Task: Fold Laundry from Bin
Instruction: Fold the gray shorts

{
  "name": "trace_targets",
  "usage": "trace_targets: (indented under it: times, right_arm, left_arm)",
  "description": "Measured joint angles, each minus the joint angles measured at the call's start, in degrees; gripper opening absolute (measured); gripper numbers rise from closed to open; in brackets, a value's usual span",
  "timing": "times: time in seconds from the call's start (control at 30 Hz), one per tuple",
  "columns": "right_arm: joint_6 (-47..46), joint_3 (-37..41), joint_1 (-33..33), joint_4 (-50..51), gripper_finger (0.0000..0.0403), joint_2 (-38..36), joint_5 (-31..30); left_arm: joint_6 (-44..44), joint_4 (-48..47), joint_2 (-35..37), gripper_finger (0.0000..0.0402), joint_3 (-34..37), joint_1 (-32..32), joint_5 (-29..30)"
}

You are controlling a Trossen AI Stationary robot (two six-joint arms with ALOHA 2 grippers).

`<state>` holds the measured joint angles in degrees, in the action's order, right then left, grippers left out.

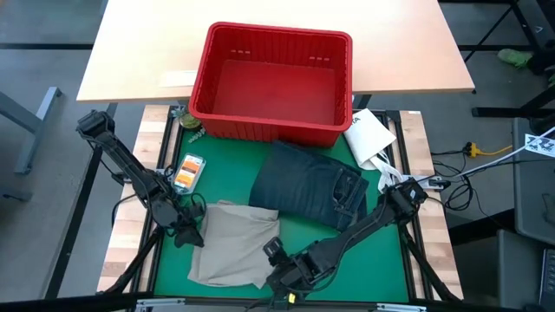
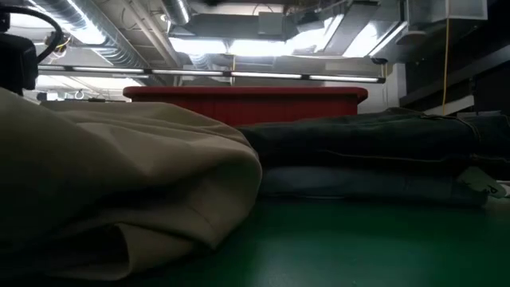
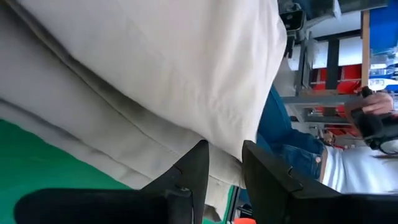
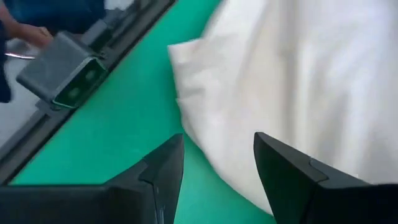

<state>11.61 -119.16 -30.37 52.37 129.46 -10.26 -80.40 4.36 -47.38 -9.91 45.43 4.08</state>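
The tan khaki trousers (image 1: pixel 232 245) are seen lying folded on the green mat (image 1: pixel 381 260), right between the two grippers. The left gripper (image 1: pixel 192 232) is parked at one edge of them; in its wrist view the two dark fingers (image 3: pixel 194 174) stand a little apart with the tan cloth just past the tips, and nothing is pinched between them. The right gripper (image 1: pixel 276 260) is set at the opposite edge, near the front of the table, its fingers (image 4: pixel 166 169) spread wide, with the pale fabric lying ahead of one finger and bare mat ahead of the other. Nothing is held there either.

Just beyond the trousers, away from both sets of fingers, the dark blue denim jeans (image 1: pixel 312 185) are stacked folded, touching the khaki pile at one corner. Farther back the red bin (image 1: pixel 273 82) is found, straddling the mat's rear edge and the light wooden table (image 1: pixel 139 52); no cloth can be made out in it from above.

A small orange packet (image 1: pixel 188 171) is placed beside the left arm, and a white packet (image 1: pixel 368 134) next to the bin's corner.

A person's hand (image 3: pixel 379 102) can be spotted in the room behind.
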Motion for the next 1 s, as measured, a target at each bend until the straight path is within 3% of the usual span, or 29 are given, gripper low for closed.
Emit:
trace_targets:
  times: [0.3,0.57,0.77,1.0]
  right_arm:
    - [-3.8,0.0,0.0,7.5,0.0195,-5.1,-5.7]
    - [-5.8,0.0,0.0,10.3,0.0195,-5.5,-5.0]
    - [-6.2,0.0,0.0,7.5,0.0195,-5.0,-4.2]
    - [-12.7,0.0,0.5,6.7,0.0195,-4.8,-7.7]
  left_arm:
    - [1.7,-0.1,0.3,0.0092,0.0,0.2,-1.9]
    - [1.7,-0.1,0.3,0.0095,0.0,0.2,-7.6]
    - [1.0,-1.5,0.2,0.0127,0.0,0.2,-7.8]
    - [-1.9,-4.1,0.1,0.0188,0.0,0.2,-7.8]
